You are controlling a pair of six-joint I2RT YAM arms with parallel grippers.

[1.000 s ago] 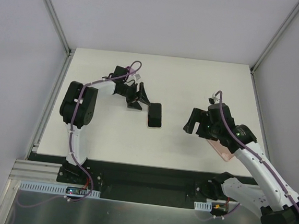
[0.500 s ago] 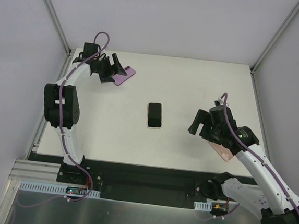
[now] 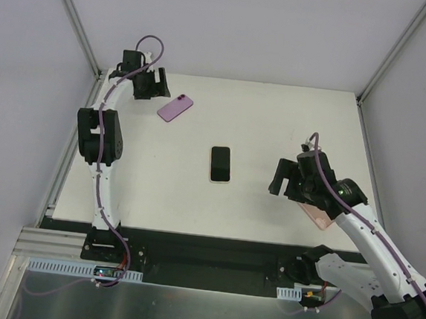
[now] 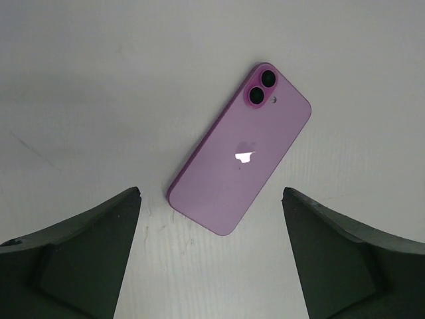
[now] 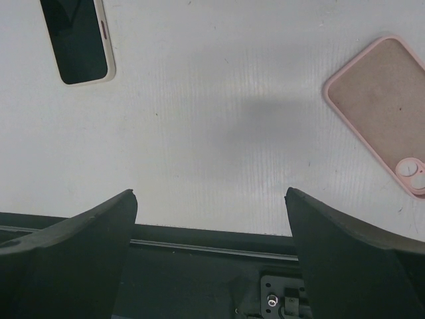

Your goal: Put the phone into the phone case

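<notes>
Reaching along the left edge of the table (image 3: 276, 120), the left arm bends its wrist over the far-left corner. The left gripper (image 3: 151, 85) faces down, its fingers spread wide and holding nothing. The purple phone (image 4: 240, 149) lies back-up and slantwise just beside it, clear of both fingers, with bare surface all round. The right arm crooks in from the near right, and the right gripper (image 3: 286, 181) hangs over the table with its fingers equally far apart and empty. The pink case (image 5: 382, 113) lies open side up near the front edge. The top view hides part of it under the right forearm, and the wrist view crops it at the right. A black-screened phone (image 3: 221, 164) rests mid-table, well apart from both grippers. The right wrist view cuts off its top.
</notes>
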